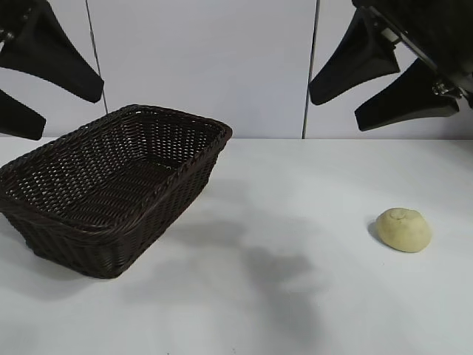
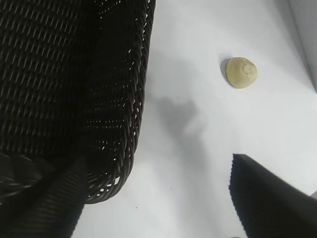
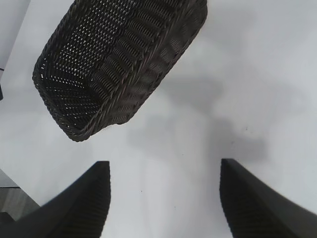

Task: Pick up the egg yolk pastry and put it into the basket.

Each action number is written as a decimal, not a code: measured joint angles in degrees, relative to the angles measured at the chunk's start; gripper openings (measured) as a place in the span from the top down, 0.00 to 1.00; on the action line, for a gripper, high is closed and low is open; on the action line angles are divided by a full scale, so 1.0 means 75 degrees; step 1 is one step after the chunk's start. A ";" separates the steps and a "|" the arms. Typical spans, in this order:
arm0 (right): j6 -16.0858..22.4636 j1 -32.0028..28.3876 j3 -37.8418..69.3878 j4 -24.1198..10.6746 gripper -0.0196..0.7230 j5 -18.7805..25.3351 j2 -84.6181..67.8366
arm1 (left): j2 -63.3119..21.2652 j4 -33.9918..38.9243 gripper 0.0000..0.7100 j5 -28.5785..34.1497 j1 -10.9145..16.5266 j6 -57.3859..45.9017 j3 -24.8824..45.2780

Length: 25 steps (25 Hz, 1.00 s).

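Both tools up high, nothing grasped. Right tool point(image 1: 384, 92) hangs top right with jaws spread, well above the egg yolk pastry point(image 1: 403, 230). Left tool point(image 1: 46, 92) at top left, also spread, over the far end of the basket point(image 1: 111, 248).

Pastry sits alone on the white table point(image 1: 295, 296), right side, well apart from the basket. Basket empty, lying at an angle on the left.

Risks as I see them:
- The right wrist view doesn't show the pastry at all, only basket and bare table, so the descent starts without that camera on target. Off-centre approach could nudge the dome and roll it.
- It's small, smooth, rounded. Jaws closing high on the curve may squeeze it out; closing hard may crush it.
- Carry goes across the table. The near basket rim flares outward, so a low pass could clip it or shift the basket.
- Left tool over the basket may crowd the drop.
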 joint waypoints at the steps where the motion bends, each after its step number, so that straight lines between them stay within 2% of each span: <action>1: 0.0000 0.0000 0.0000 0.0000 0.35 0.0000 0.0000 | 0.0000 0.0000 0.20 0.0000 0.0000 0.0000 0.0000; 25: 0.0000 0.0000 0.0000 -0.0028 0.35 0.0000 0.0000 | 0.0000 0.0000 0.20 -0.0122 0.0000 0.0007 0.0000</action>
